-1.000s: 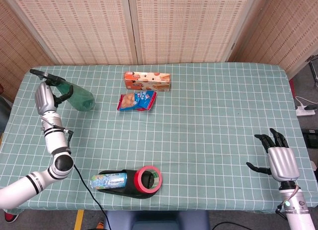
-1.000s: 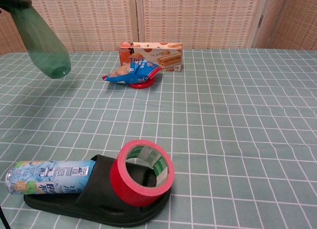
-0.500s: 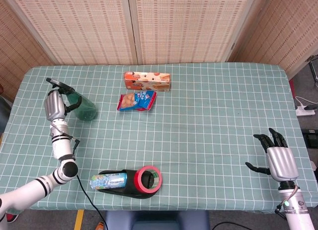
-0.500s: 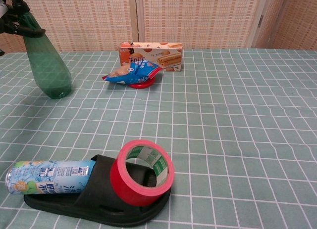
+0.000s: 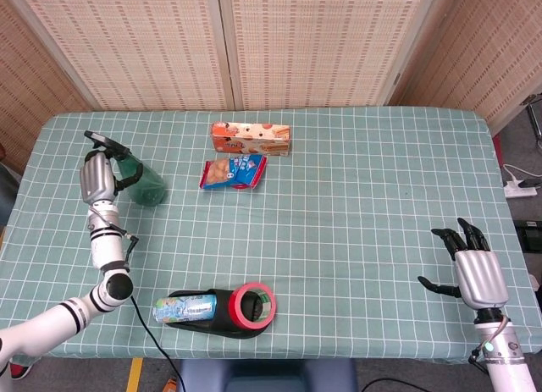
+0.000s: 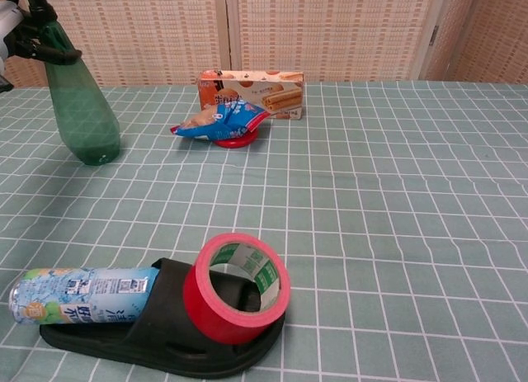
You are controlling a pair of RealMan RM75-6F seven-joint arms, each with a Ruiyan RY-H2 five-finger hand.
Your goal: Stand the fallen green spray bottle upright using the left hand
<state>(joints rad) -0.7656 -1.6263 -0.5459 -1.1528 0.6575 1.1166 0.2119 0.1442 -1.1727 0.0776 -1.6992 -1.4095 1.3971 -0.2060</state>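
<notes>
The left arm comes in from the near left corner, bends at the elbow and rises with the forearm pointing away from the robot. Its left hand (image 5: 99,176) is wrapped around the neck of the spray bottle (image 5: 142,181), fingers closed on it near the top. In the chest view only the edge of that hand (image 6: 10,25) shows at the upper left. The right hand (image 5: 474,269) hovers low at the near right, palm down, fingers spread apart and holding nothing.
</notes>
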